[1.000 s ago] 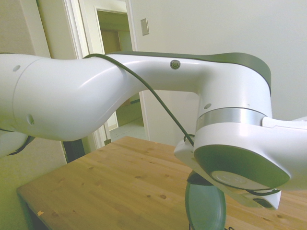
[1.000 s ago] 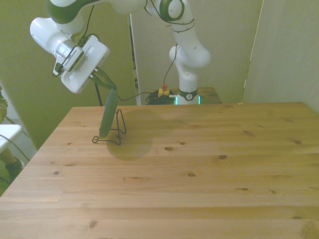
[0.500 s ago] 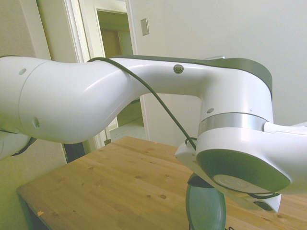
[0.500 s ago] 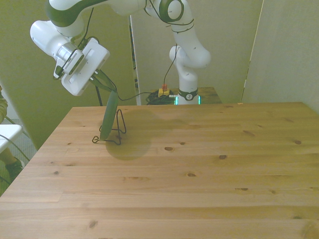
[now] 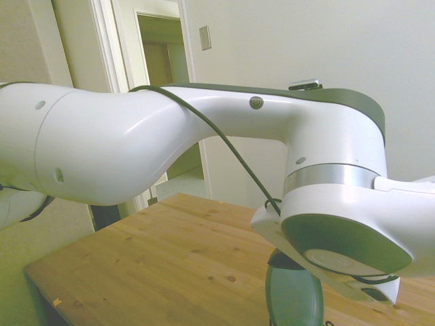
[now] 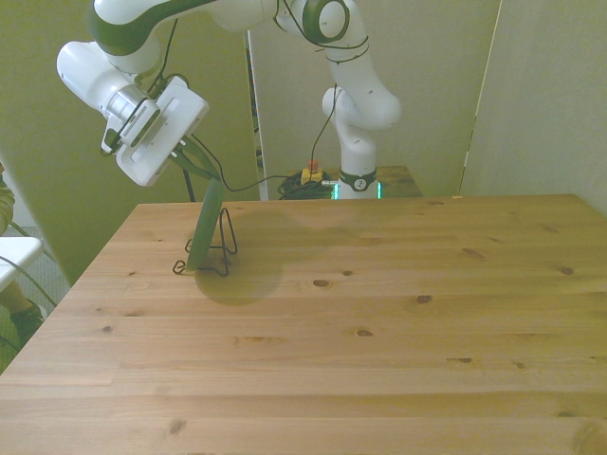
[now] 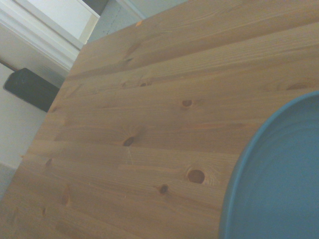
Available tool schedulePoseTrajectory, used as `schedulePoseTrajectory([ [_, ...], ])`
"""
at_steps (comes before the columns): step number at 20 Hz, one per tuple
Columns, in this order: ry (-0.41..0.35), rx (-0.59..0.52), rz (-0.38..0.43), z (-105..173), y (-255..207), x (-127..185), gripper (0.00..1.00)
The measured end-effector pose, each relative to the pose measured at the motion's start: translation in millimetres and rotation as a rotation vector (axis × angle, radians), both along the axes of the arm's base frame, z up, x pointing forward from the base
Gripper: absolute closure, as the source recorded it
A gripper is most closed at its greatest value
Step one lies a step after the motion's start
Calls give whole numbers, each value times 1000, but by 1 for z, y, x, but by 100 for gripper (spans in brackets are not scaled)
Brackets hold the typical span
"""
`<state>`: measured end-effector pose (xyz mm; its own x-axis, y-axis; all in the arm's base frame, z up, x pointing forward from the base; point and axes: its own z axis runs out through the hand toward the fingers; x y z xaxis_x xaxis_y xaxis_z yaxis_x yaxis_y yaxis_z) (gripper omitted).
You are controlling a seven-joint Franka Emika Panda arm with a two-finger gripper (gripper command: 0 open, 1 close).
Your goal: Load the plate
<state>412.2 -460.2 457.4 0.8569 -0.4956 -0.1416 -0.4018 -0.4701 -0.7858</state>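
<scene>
Since a second ago the plate (image 6: 205,224) has tipped slightly further from upright and its lower edge has slid a little toward the front view's left, deeper into the wire stand (image 6: 219,248); the gripper (image 6: 190,152) has barely shifted.

Now: plate stands on edge, leaning slightly, top rim up at the gripper, bottom edge down in the stand's base loop on the wooden table (image 6: 379,322). Stand's upright wire loop sits just beside the plate on the front view's right; can't tell whether they touch.

Gripper pinches the plate's top rim, jaws closed on it as far as the front view shows. Fingers show between the hand body and the plate, but contact detail is unclear.

Location: far corner of the table on the front view's left, near the table edge.

Side view: the arm (image 5: 170,142) fills most of the frame; only the plate's (image 5: 293,299) dark green face shows below the wrist, nearly vertical above the tabletop (image 5: 170,265).

Wrist view: curved rim of the plate (image 7: 279,174) against bare wood planks (image 7: 149,109) with knots.
</scene>
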Motion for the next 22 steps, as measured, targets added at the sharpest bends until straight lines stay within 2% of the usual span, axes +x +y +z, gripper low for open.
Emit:
schedulePoseTrajectory([
  [13,11,-26,15,3,5,1,0],
  [17,-17,-47,10,22,6,-10,0],
  [22,-81,-96,-32,65,1,-47,0],
])
